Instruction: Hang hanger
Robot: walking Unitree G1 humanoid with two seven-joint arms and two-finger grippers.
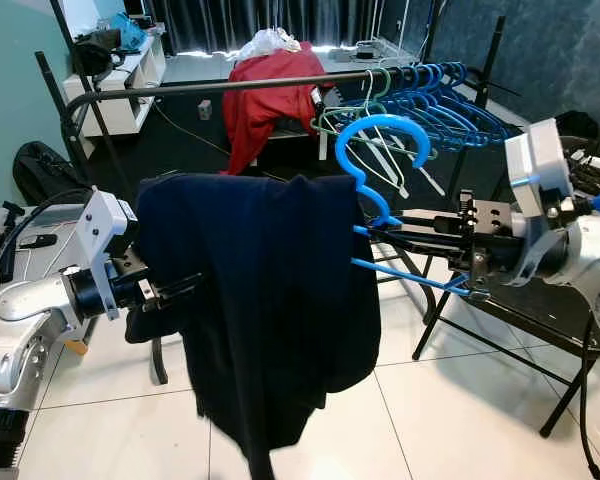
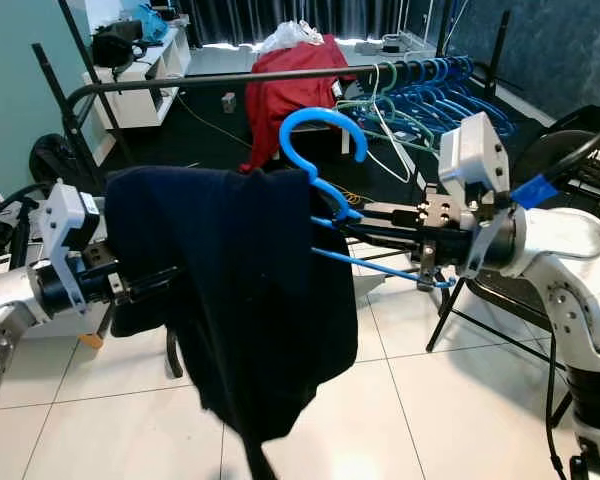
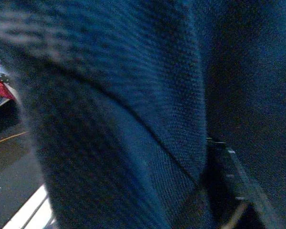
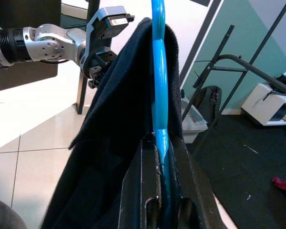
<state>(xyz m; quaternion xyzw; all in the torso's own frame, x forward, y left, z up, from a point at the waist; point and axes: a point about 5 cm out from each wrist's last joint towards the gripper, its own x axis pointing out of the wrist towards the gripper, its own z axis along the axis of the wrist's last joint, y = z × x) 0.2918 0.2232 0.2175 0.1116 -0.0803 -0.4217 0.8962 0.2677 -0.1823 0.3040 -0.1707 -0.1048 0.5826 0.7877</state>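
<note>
Overhead first, from the left eye: a blue hanger [image 1: 380,170] with a dark navy sweater [image 1: 255,300] draped over it sits in front of the clothes rail [image 1: 230,87], lower than the bar and nearer the robot, its hook standing up just short of the rail. The right gripper [image 1: 380,245] reaches in from the right of the sweater, fingers clenched on the hanger's blue arm below the hook. The left gripper [image 1: 175,292] comes in from the left of the sweater, its fingertips buried in the fabric's edge; I cannot tell whether it is clamped or loose. Beyond the rail, a red garment [image 1: 270,100] lies draped over furniture, and a bunch of blue hangers [image 1: 450,100] hangs on the rail toward its right end. Right eye view: same layout, the hanger hook [image 2: 320,135] rising above the sweater's top edge, the right gripper's fingers lying along the blue wire, white tiled floor [image 2: 440,400] below the sweater. Left wrist view: close, dark knit of the sweater [image 3: 133,105] pressed up near the lens, little else readable. Right wrist view: the two black fingers [image 4: 181,181] pinch the hanger [image 4: 158,95] between them, the sweater falls off the hanger's side, and the left gripper [image 4: 97,71] touches the sweater's far edge.
</note>
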